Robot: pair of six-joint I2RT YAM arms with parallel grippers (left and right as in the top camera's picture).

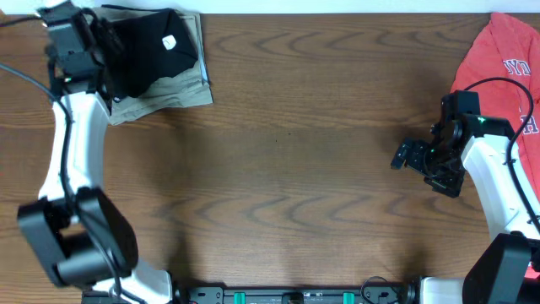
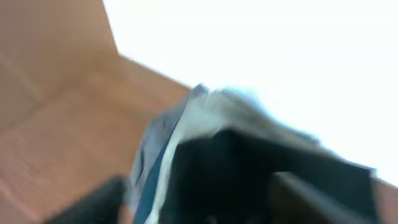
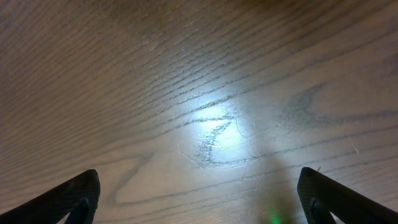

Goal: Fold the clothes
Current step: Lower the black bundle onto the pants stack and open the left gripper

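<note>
A folded black garment (image 1: 156, 46) with a small white tag (image 1: 169, 40) lies on a folded khaki garment (image 1: 173, 95) at the table's far left corner. My left gripper (image 1: 103, 44) is at the black garment's left edge. In the blurred left wrist view its two fingers (image 2: 199, 202) look spread, with black fabric (image 2: 236, 168) between them and a pale fabric edge (image 2: 186, 130) beside it. A red tee (image 1: 494, 55) with white lettering lies bunched at the far right corner. My right gripper (image 1: 415, 160) (image 3: 199, 199) is open and empty, low over bare wood.
The brown wood table (image 1: 287, 169) runs between the two piles. Its far edge (image 1: 337, 13) passes just behind both piles. The arm bases stand at the near edge, and a black cable loops over the right arm (image 1: 506, 93).
</note>
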